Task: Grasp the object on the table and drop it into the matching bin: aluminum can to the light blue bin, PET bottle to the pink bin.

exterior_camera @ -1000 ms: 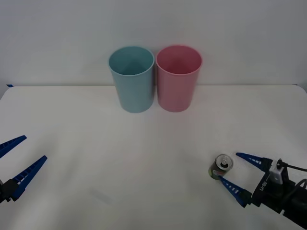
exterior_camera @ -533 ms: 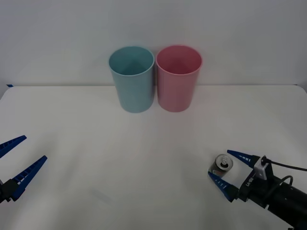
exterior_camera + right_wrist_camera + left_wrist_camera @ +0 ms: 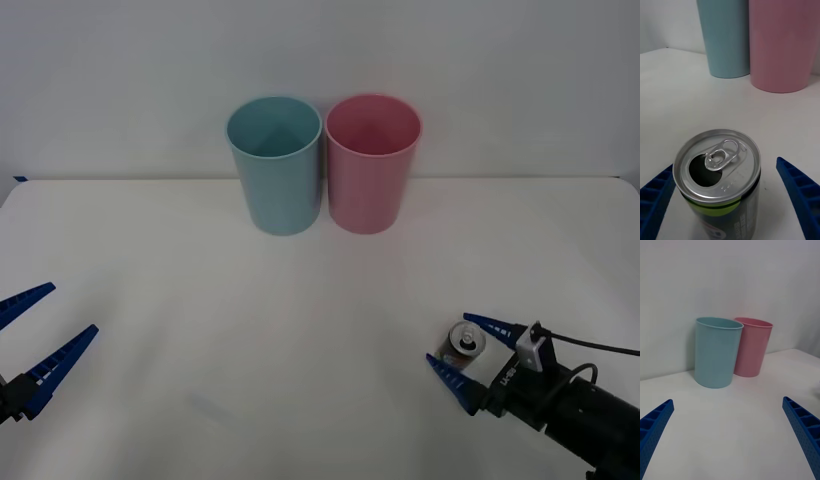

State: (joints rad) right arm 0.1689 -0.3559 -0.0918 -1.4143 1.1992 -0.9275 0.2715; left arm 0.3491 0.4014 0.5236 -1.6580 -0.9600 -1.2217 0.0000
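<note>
Plain pale wall (image 3: 500, 60) behind; small blue tape scrap (image 3: 18, 178) at far left edge.

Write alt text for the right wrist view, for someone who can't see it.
A small dark green aluminum can with an opened silver top stands upright on the white table between the open blue fingers of the right gripper. Beyond it, the light blue bin and pink bin stand side by side.

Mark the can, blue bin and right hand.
can (image 3: 717, 165), right wrist view, silver lid.
blue bin (image 3: 282, 190), front view, outer wall.
right hand (image 3: 462, 353), front view, midway between open fingertips.
</note>
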